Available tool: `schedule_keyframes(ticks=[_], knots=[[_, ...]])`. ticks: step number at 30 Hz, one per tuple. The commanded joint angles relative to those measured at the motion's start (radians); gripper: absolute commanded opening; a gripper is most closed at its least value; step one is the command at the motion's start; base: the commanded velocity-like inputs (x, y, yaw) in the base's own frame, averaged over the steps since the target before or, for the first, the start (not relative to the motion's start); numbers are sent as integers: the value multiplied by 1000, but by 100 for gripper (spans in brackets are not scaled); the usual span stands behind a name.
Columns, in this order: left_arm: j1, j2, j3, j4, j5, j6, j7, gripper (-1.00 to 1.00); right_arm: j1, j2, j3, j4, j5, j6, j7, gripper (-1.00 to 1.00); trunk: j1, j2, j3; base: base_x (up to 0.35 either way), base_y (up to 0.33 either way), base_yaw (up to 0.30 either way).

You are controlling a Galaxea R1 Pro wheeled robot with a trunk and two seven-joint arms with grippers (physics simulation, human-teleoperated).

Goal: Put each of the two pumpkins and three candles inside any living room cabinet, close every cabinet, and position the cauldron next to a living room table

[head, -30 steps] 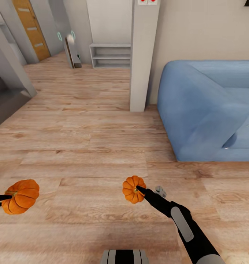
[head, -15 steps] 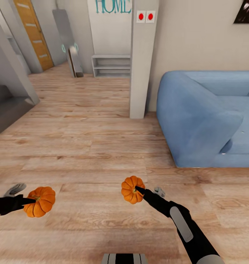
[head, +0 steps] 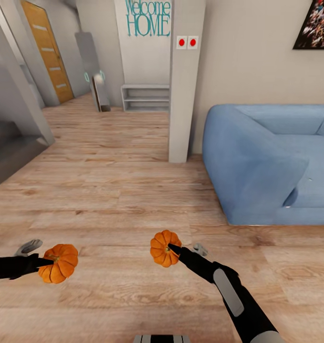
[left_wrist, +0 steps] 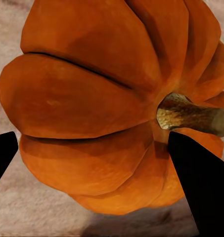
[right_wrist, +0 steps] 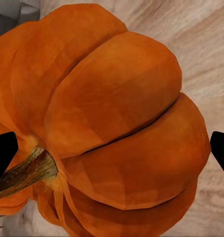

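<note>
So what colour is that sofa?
Light blue sofa, clearest in the head view.

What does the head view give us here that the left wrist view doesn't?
Head view alone: the room. A blue sofa, a white pillar, the "Welcome HOME" lettering, an orange door, plus the right gripper shut on the second pumpkin.

Left wrist view alone: close detail, namely the ribbed skin and brown stem of the left gripper's pumpkin, with a dark fingertip on each side of it.

Both: that pumpkin held in the left gripper above the wooden floor.
</note>
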Motion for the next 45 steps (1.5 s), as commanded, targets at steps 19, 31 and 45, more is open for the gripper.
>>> schedule_keyframes(ticks=[19,31,45], knots=[[-3,-268,-27,-2,-90,-32,478,-100,-3,15,164,-142,-2,16,-578,-100,-9,4,74,0,0,0],[-8,-276,-24,-4,-91,-37,480,-100,-14,122,177,-145,0,98,-876,-100,-39,57,115,0,0,0],[-8,-276,-24,-4,-96,-40,481,-100,-14,132,240,-144,-1,91,-908,-100,-92,155,159,0,0,0]])
